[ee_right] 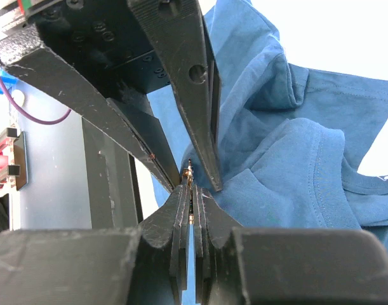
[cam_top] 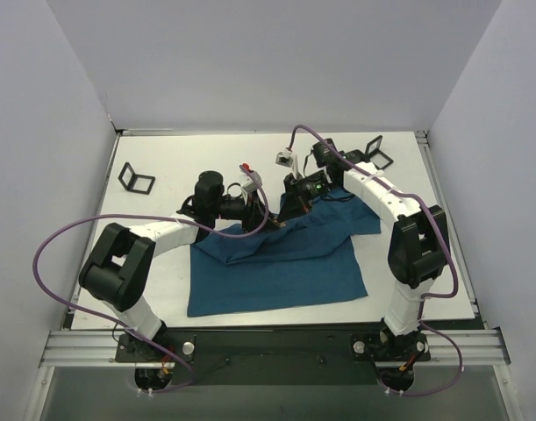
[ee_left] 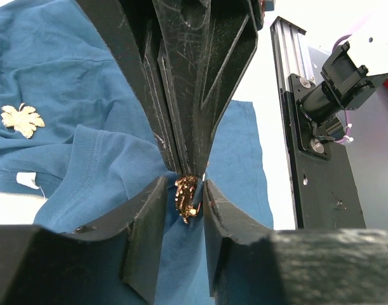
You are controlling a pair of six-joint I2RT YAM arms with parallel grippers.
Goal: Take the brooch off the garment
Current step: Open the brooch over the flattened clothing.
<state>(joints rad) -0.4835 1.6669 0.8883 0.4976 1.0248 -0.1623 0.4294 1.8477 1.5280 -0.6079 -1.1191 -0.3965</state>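
Observation:
The dark teal T-shirt [cam_top: 285, 263] lies on the white table, bunched and lifted at its far edge. The tiny gold brooch [ee_left: 186, 196] hangs there on a raised fold of cloth. My right gripper [ee_right: 190, 192] is shut on the brooch [ee_right: 190, 181], seen edge-on. In the left wrist view the right gripper [ee_left: 190, 166] comes down from above. My left gripper [ee_left: 184, 185] is open, its jaws either side of the brooch with small gaps. Both grippers meet above the shirt's far edge in the top view, the left [cam_top: 269, 221] and the right [cam_top: 285, 214]. Another gold, leaf-shaped brooch [ee_left: 22, 119] shows on the shirt [ee_left: 73, 63].
Black square frames stand at the far left [cam_top: 136, 179] and far right [cam_top: 375, 153] of the table. White walls enclose the table on three sides. A metal rail [cam_top: 268, 344] runs along the near edge by the arm bases.

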